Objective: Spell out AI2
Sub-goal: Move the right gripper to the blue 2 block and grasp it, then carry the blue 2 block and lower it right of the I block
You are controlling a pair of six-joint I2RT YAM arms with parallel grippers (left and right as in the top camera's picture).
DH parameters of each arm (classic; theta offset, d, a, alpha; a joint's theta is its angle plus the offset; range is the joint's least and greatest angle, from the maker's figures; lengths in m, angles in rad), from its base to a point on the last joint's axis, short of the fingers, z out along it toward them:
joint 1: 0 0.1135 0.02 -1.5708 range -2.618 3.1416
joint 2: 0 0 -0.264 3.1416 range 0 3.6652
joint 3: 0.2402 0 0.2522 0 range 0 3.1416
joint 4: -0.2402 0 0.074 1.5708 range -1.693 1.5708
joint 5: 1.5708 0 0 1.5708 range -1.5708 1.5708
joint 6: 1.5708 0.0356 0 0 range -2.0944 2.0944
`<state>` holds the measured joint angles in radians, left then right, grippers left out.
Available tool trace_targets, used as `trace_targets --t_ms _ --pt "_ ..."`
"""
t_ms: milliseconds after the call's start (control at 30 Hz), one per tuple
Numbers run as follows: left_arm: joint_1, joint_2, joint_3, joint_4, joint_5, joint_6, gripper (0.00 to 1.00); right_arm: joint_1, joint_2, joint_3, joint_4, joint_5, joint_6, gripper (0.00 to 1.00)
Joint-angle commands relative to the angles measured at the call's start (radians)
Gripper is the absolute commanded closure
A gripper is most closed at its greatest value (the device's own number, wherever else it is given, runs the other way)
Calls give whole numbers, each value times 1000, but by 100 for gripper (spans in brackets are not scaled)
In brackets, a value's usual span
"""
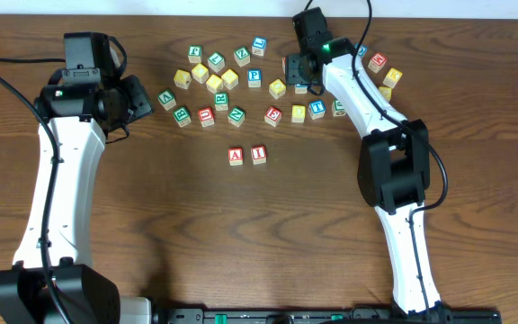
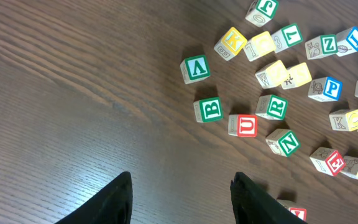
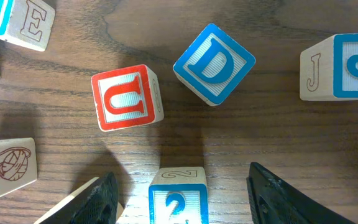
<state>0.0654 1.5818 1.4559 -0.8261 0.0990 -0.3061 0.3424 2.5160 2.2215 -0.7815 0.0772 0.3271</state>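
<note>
The red "A" block and red "I" block sit side by side in the middle of the table, A on the left. The blue "2" block stands upright between the fingers of my right gripper. That gripper is open, with wood showing on both sides of the block. In the overhead view my right gripper hangs over the back cluster and hides the "2". My left gripper is open over bare wood to the left of the blocks, and its wrist view shows nothing between its fingers.
Several loose letter blocks lie scattered across the back of the table, some of them yellow. A red "U" block, a blue "D" block and a blue "C" block stand just beyond the "2". A pale block touches the right gripper's left finger.
</note>
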Motion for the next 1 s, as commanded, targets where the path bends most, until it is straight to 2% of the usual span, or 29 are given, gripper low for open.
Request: trace_targets --t_ms 0,133,333,533,733,967 --pt "2 -7 21 1 -7 17 50 0 49 -5 4 -6 -14 39" --pt "2 -7 21 1 -28 17 50 0 60 -5 3 -5 -14 44" --pt "2 -7 21 1 -32 17 50 -1 60 -5 8 -5 -14 65" --pt "2 -7 21 1 -32 17 50 -3 59 -2 12 0 -15 74" --pt "2 -7 21 1 -32 17 50 -3 16 3 1 -1 -41 76" --pt "2 -7 21 1 -32 17 50 2 -153 3 -95 -14 -45 80"
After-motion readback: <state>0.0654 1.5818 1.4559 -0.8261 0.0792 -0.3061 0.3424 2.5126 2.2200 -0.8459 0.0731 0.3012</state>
